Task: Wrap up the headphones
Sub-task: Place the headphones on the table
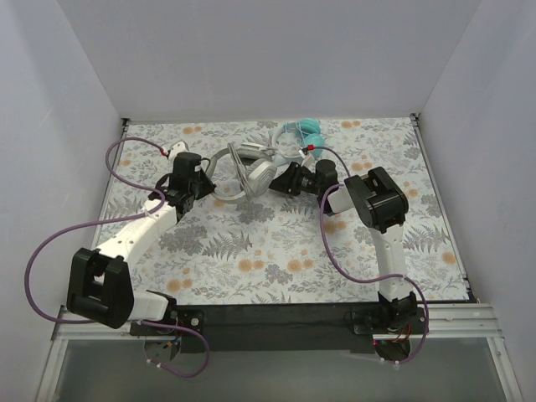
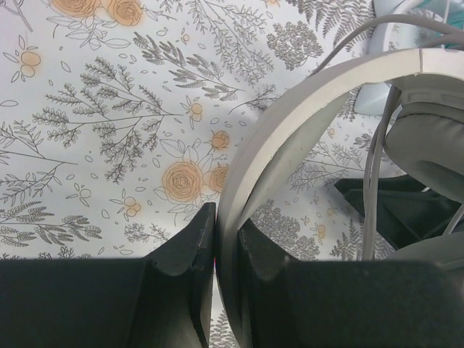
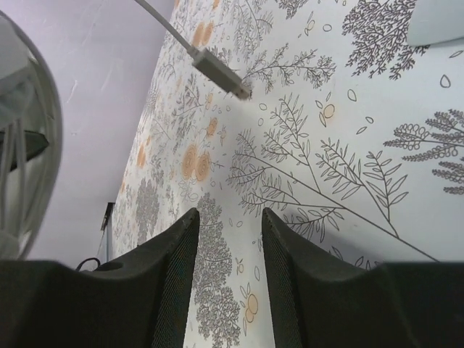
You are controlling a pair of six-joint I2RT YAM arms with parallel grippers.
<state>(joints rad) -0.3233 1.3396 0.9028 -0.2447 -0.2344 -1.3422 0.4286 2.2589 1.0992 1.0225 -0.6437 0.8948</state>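
The left gripper (image 2: pixel 226 243) was clenched on the headband of the white-grey headphones (image 2: pixel 290 123), toward twelve o'clock on the table (image 1: pixel 251 251). The right gripper (image 3: pixel 228 232) stood released and empty at their three o'clock. The teal headphones (image 1: pixel 308 130) lay at their one o'clock.

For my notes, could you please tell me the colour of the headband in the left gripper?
The headband is pale grey; clearest in left wrist view.
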